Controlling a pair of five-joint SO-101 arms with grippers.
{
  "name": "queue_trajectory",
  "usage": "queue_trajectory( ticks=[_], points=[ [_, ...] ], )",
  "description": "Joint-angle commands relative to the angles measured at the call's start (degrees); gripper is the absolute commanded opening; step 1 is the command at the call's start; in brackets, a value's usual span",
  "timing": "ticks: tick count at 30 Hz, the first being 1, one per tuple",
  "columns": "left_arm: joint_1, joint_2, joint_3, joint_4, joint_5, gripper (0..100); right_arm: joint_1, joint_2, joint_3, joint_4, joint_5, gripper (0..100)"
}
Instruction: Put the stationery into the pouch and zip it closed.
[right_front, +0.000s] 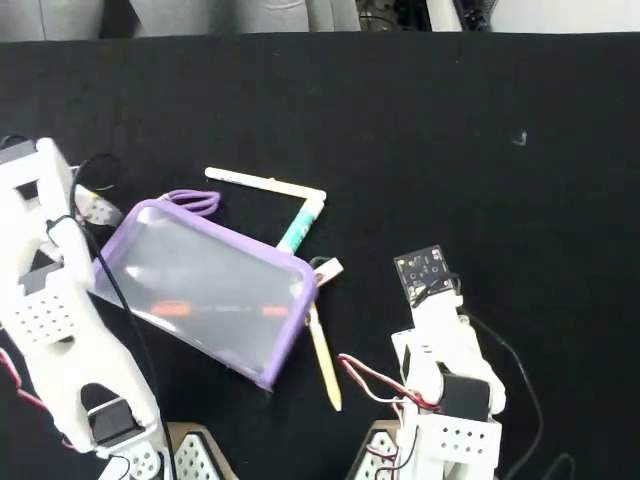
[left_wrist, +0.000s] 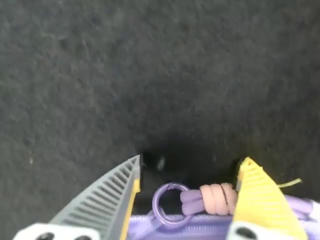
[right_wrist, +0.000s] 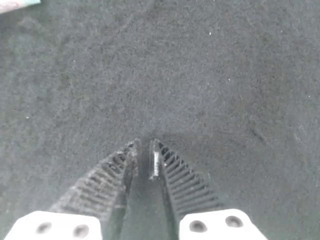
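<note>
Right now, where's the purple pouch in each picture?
High view: pouch left of centre on the black table.
Left wrist view: its purple edge sits between the open jaws of the left gripper.
Right wrist view: black table ahead of the right gripper.
Shared landmark: the pouch's purple cord, high and left wrist views.

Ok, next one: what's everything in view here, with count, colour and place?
pouch: one, clear with purple edging, tilted, left of centre.
orange shapes: two, inside the pouch.
zip cord: one, purple-pink, on a ring, between the left gripper's fingers.
cream pen: one, beyond the pouch.
teal-and-white pen: one, at the pouch's far right corner.
pencil: one, yellow, by the pouch's right end.
small white piece: one, beside that corner.
table: one, black.
left gripper: open, at the pouch's zip end.
right gripper: shut, over bare table.
</note>
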Motion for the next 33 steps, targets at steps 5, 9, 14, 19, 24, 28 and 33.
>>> queue_trajectory(
  ticks=[5,9,14,19,24,28,33],
  points=[
    [14.99,0.7,-2.07,12.66,-12.75,30,0.44,-5.05,-0.22,0.26,0.0,4.7],
    [16.22,0.7,-2.77,10.99,-13.01,12,0.44,-5.05,-0.22,0.26,0.0,4.7],
    [16.31,0.7,-5.85,9.58,-12.75,8,0.44,-5.05,-0.22,0.26,0.0,4.7],
    [16.22,0.53,-12.09,10.02,-12.75,3,0.44,-5.05,-0.22,0.26,0.0,4.7],
    [17.36,0.26,-20.35,9.93,-13.19,4,0.44,-5.05,-0.22,0.26,0.0,4.7],
    [22.46,0.7,-25.45,10.02,-18.64,4,0.44,-5.05,-0.22,0.26,0.0,4.7],
    [30.55,0.7,-26.24,9.41,-24.79,4,0.44,-5.05,-0.22,0.26,0.0,4.7]
  ],
)
